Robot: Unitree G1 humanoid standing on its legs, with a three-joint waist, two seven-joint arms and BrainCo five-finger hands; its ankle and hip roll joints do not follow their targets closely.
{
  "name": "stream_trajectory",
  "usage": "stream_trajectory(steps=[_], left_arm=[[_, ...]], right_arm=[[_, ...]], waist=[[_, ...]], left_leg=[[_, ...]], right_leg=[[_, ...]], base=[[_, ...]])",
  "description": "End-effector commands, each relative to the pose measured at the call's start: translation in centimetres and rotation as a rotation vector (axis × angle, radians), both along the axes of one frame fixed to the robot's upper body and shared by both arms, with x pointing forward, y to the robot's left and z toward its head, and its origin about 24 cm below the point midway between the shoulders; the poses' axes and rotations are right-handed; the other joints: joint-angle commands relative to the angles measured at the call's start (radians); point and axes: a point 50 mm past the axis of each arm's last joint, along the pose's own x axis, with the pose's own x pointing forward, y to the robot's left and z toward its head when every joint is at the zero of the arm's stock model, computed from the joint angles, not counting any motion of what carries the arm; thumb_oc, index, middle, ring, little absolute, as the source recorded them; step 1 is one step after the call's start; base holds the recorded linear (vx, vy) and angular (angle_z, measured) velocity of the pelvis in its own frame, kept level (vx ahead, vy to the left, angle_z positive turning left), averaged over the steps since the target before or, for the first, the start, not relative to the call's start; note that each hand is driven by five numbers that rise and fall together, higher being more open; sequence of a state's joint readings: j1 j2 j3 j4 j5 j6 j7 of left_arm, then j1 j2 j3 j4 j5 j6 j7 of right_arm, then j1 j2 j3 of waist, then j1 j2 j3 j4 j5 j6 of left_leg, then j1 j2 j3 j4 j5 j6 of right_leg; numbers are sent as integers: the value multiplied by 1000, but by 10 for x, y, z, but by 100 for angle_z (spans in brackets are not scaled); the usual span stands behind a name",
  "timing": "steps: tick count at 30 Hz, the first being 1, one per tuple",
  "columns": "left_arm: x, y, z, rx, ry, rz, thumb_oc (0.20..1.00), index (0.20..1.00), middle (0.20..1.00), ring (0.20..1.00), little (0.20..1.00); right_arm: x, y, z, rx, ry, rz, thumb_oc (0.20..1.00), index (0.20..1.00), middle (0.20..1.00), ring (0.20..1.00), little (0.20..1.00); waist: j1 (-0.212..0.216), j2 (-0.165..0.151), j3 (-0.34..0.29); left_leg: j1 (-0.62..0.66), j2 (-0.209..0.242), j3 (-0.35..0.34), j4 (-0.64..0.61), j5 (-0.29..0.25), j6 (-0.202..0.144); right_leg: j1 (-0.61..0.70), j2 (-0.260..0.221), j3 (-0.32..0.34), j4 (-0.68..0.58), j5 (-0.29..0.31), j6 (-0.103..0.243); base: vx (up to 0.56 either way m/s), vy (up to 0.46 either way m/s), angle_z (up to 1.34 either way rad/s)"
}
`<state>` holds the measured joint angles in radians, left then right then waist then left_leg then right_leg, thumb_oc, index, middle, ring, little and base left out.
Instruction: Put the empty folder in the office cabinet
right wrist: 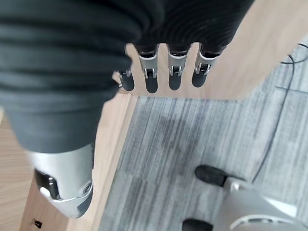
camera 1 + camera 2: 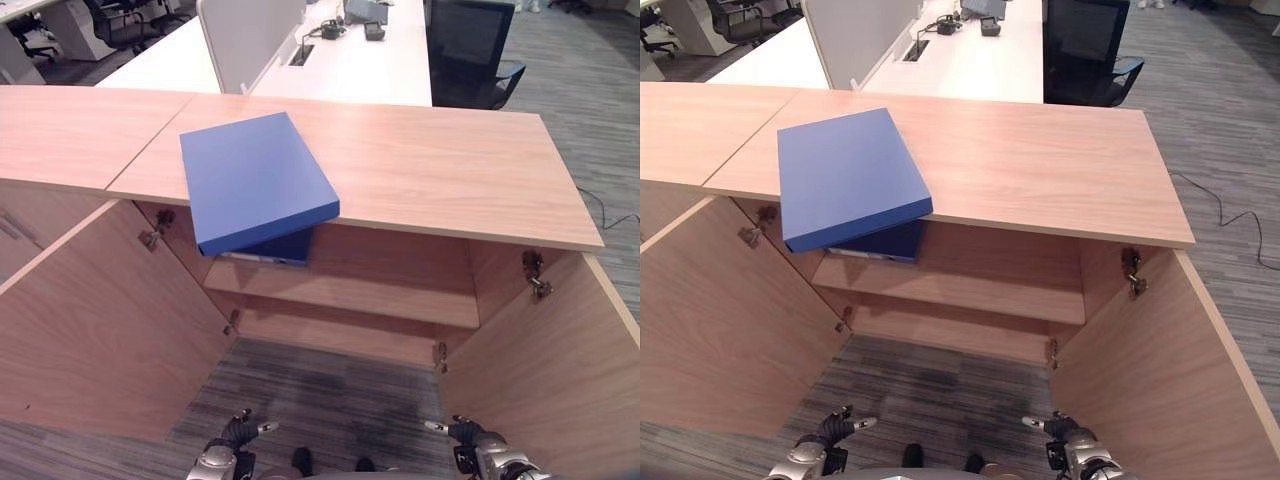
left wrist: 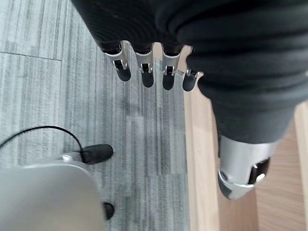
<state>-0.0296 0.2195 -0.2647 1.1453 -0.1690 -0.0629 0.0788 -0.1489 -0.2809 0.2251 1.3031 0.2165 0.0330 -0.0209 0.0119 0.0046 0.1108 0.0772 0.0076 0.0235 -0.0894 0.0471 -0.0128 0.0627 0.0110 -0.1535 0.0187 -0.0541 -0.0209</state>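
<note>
A blue folder (image 2: 255, 180) lies flat on the wooden top of the office cabinet (image 2: 440, 165), its near corner jutting over the front edge. A second dark blue folder (image 2: 275, 248) lies flat on the shelf (image 2: 350, 292) just below it. Both cabinet doors are swung wide. My left hand (image 2: 238, 434) hangs low near the floor at the bottom left, fingers straight and empty. My right hand (image 2: 465, 432) hangs low at the bottom right, likewise relaxed and empty. Both hands are far below and in front of the folder.
The left door (image 2: 100, 310) and the right door (image 2: 560, 370) flank a strip of grey carpet in front of the cabinet. Behind the cabinet stand a white desk (image 2: 350, 60) and a dark office chair (image 2: 470, 50).
</note>
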Motion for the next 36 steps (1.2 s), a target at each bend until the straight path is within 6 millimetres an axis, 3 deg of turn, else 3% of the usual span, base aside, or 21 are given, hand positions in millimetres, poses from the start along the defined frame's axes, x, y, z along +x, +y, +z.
stream_trajectory(steps=[1, 8, 11, 12, 13, 17, 18, 19, 20, 21, 22, 24, 26, 27, 29, 35, 36], left_arm=[[11, 6, 5, 15, -41, 4, 1000, 1000, 1000, 1000, 1000], [45, 14, 32, -99, -286, 196, 1000, 1000, 1000, 1000, 1000], [61, 24, 61, -115, -457, 206, 1000, 1000, 1000, 1000, 1000], [61, 24, 61, -114, -456, 207, 1000, 1000, 1000, 1000, 1000], [68, 38, 87, -89, -580, 208, 1000, 1000, 1000, 1000, 1000], [81, 60, 155, 50, -892, 190, 1000, 1000, 1000, 1000, 1000], [81, 61, 155, 51, -892, 190, 1000, 1000, 1000, 1000, 1000], [85, 65, 190, 141, -1070, 221, 1000, 1000, 1000, 1000, 1000], [86, 67, 203, 198, -1133, 222, 1000, 1000, 1000, 1000, 1000], [86, 67, 203, 200, -1133, 223, 1000, 1000, 1000, 1000, 1000], [89, 75, 234, 400, -1274, 246, 1000, 1000, 1000, 1000, 1000], [89, 79, 261, 575, -1399, 298, 1000, 1000, 1000, 1000, 1000], [92, 79, 285, 707, -1505, 331, 1000, 1000, 1000, 1000, 1000], [92, 79, 286, 709, -1505, 331, 1000, 1000, 1000, 1000, 1000], [95, 75, 305, 768, -1594, 321, 1000, 1000, 1000, 1000, 1000], [100, 55, 348, 857, -1816, 254, 1000, 1000, 1000, 1000, 1000], [102, 46, 356, 869, -1857, 181, 1000, 1000, 1000, 1000, 1000]], right_arm=[[-5, -2, -2, 1, 19, -45, 1000, 1000, 1000, 1000, 1000], [-9, -8, -1, 11, 12, -117, 1000, 1000, 1000, 1000, 1000], [-8, -9, 0, 16, 5, -137, 1000, 1000, 1000, 1000, 1000], [-8, -9, 0, 17, 6, -136, 1000, 1000, 1000, 1000, 1000], [-7, -11, 0, 15, 1, -151, 1000, 1000, 1000, 1000, 1000], [-9, -6, -1, 29, -1, -183, 1000, 1000, 1000, 1000, 1000], [-9, -6, -1, 29, -1, -182, 1000, 1000, 1000, 1000, 1000], [-13, 0, -4, 43, 0, -194, 1000, 1000, 1000, 1000, 1000], [-14, 3, -5, 47, -4, -196, 1000, 1000, 1000, 1000, 1000], [-14, 3, -5, 48, -3, -195, 1000, 1000, 1000, 1000, 1000], [-18, 9, -8, 51, -3, -198, 1000, 1000, 1000, 1000, 1000], [-22, 15, -10, 51, 5, -196, 1000, 1000, 1000, 1000, 1000], [-28, 19, -12, 38, 15, -198, 1000, 1000, 1000, 1000, 1000], [-28, 19, -12, 39, 14, -198, 1000, 1000, 1000, 1000, 1000], [-29, 20, -13, 34, 13, -196, 1000, 1000, 1000, 1000, 1000], [-34, 21, -14, 21, 22, -194, 1000, 1000, 1000, 1000, 1000], [-35, 20, -14, 12, 29, -188, 1000, 1000, 1000, 1000, 1000]], waist=[[16, -34, 0], [23, -39, 15], [37, -41, 18], [36, -41, 17], [48, -42, 18], [71, -49, 27], [70, -50, 25], [80, -58, 27], [83, -63, 27], [81, -63, 27], [86, -73, 28], [89, -80, 27], [87, -85, 20], [87, -86, 21], [83, -86, 13], [68, -82, -5], [62, -78, -13]], left_leg=[[-3, -37, -3, 2, -85, 21], [-16, -45, -11, 2, -82, 30], [-19, -48, -14, 2, -82, 33], [-19, -48, -14, 2, -82, 33], [-20, -49, -18, 2, -82, 34], [-14, -49, -27, 2, -90, 34], [-18, -50, -27, 2, -87, 34], [-17, -48, -32, 2, -89, 31], [-17, -46, -34, 2, -89, 30], [-16, -47, -34, 2, -89, 29], [-15, -44, -36, 2, -90, 25], [-14, -41, -37, 2, -91, 20], [-9, -39, -35, 2, -94, 15], [-9, -39, -35, 2, -94, 15], [-4, -39, -34, 2, -96, 13], [13, -42, -28, 2, -107, 10], [20, -42, -25, 2, -112, 10]], right_leg=[[-13, -136, 22, -37, 80, 151], [-34, -143, 18, -25, 96, 162], [-33, -145, 11, -30, 101, 166], [-33, -145, 11, -31, 101, 166], [-30, -146, 3, -37, 104, 168], [-15, -145, -12, -49, 99, 169], [-17, -146, -12, -51, 102, 169], [-11, -143, -17, -57, 97, 168], [-8, -142, -18, -61, 95, 167], [-7, -142, -18, -62, 95, 167], [0, -139, -22, -70, 92, 167], [5, -137, -26, -75, 90, 167], [12, -138, -31, -83, 90, 168], [12, -138, -31, -84, 91, 168], [17, -138, -32, -85, 91, 169], [35, -139, -35, -99, 92, 171], [41, -139, -33, -103, 93, 171]], base=[[1, 60, -6], [-14, 38, -1], [-13, 10, 4], [-10, 4, 6], [-14, 0, 8], [-11, -17, 7], [-11, -49, 18], [-14, -49, 14], [-7, -51, 13], [-3, -58, 5], [0, -61, 3], [2, -61, 3], [4, -43, 0], [8, -31, 1], [0, 0, 0], [0, 0, 0], [0, 0, 0]])
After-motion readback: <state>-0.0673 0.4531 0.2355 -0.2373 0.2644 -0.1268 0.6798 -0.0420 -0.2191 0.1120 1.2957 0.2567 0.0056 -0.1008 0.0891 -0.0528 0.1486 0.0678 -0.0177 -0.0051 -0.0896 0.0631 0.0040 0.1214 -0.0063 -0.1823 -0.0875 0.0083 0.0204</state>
